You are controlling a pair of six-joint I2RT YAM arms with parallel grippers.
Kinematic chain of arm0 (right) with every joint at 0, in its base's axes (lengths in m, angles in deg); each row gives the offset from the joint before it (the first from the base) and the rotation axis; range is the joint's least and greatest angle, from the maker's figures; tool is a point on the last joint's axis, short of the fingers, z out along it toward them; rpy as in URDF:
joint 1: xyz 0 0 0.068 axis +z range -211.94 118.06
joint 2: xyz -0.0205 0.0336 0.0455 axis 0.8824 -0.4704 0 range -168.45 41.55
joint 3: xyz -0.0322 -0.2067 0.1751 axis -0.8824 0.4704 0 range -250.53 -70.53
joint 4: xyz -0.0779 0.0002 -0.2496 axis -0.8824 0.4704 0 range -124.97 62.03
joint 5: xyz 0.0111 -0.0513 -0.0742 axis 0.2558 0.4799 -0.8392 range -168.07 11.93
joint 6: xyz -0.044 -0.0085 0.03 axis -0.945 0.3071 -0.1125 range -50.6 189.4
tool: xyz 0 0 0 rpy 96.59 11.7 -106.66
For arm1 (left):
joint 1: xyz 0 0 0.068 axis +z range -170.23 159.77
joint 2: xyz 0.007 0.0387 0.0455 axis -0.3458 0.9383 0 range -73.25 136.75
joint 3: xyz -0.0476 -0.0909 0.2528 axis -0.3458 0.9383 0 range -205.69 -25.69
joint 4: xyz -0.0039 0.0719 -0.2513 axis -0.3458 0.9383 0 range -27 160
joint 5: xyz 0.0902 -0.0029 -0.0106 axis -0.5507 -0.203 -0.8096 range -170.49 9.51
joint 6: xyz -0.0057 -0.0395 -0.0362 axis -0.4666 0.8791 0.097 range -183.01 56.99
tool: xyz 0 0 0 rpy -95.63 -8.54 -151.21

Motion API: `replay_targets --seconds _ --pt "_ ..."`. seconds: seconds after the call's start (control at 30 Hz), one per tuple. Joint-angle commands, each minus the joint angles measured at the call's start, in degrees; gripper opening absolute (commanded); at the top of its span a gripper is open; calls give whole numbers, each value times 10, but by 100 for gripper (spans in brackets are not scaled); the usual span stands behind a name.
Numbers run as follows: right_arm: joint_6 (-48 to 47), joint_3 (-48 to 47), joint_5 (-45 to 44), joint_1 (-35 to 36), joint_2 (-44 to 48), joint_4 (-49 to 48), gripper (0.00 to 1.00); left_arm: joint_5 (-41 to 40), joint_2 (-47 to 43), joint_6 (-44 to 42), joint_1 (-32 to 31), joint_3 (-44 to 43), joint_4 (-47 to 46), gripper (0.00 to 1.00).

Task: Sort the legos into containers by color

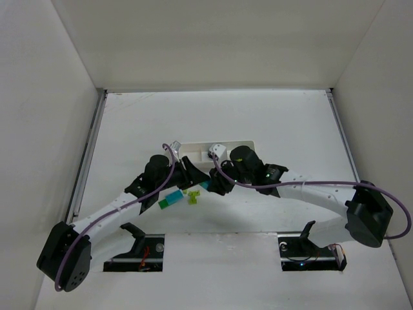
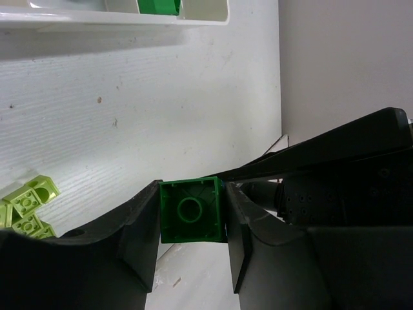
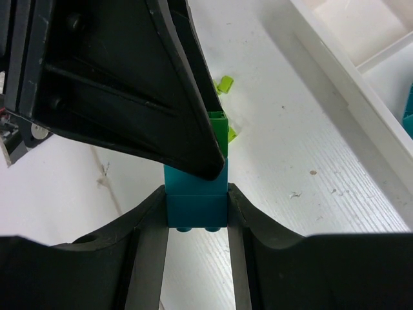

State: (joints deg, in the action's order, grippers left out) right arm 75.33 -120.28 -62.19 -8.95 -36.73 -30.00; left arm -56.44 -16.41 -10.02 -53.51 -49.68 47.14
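A dark green lego sits between the fingers of my left gripper, hollow underside toward the camera; the gripper is shut on it. It is joined end to end with a cyan-blue lego stack, on which my right gripper is shut. The two grippers meet just in front of the white tray, left gripper against right gripper. One tray compartment holds a green lego; another shows a cyan piece. Pale yellow-green legos lie loose on the table.
On the table in front of the left arm lie a cyan lego with a green one beside it, and yellow-green bricks. White walls enclose the table on three sides. The tray's rim runs close to the right gripper.
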Motion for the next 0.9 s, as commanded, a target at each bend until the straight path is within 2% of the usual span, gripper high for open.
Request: replay_targets --seconds 0.0,0.17,0.23,0.33,0.4,0.6,0.67,0.73,0.8,0.87 --pt "-10 -24 -8 5 1 -18 36 14 -4 -9 -7 -23 -30 24" --pt "-10 -17 -27 5 8 -33 39 13 -13 5 4 -13 -58 15" --pt "-7 -10 -28 6 17 -43 45 13 -17 13 13 -9 -70 14" --pt "-3 16 -34 4 42 -76 63 13 -32 26 33 -3 -83 13" --pt "0 30 -37 0 59 -87 71 13 -42 32 47 -1 -87 12" --pt "44 77 -28 -27 140 -140 81 -22 -92 53 92 5 -98 12" --pt "106 93 -37 -50 160 -194 80 -58 -124 65 99 24 -122 12" --pt "232 98 -60 -74 156 -253 77 -108 -159 84 98 51 -162 12" --pt "383 93 -77 -86 128 -297 66 -163 -182 103 85 79 -209 13" --pt "452 85 -80 -84 101 -333 45 -205 -192 120 71 100 -246 13"
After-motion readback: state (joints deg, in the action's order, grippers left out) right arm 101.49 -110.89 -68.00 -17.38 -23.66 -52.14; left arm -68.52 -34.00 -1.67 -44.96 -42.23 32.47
